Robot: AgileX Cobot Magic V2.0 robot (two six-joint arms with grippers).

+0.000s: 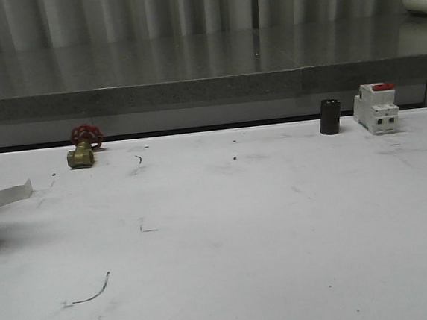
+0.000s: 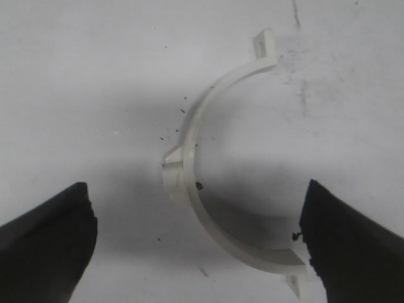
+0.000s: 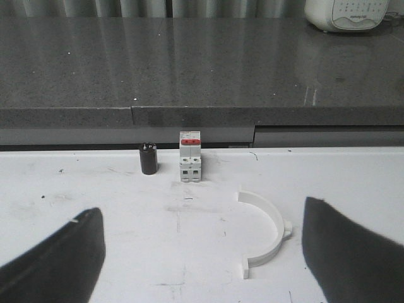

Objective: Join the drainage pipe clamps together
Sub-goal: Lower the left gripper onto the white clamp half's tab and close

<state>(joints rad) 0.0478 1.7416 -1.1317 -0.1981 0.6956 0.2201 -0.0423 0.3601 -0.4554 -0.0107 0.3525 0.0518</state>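
White half-ring (image 2: 208, 183) flat on the table (image 1: 242, 225) below the wide-apart fingers of the left gripper (image 2: 199, 243), touching neither; second half-ring (image 3: 265, 230) flat too, beyond and below the wide-apart fingers of the right gripper (image 3: 202, 259), near the breaker (image 3: 190, 156) and black cylinder (image 3: 148, 158).

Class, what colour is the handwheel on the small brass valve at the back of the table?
Red: the handwheel on the brass valve, best seen in the front view.
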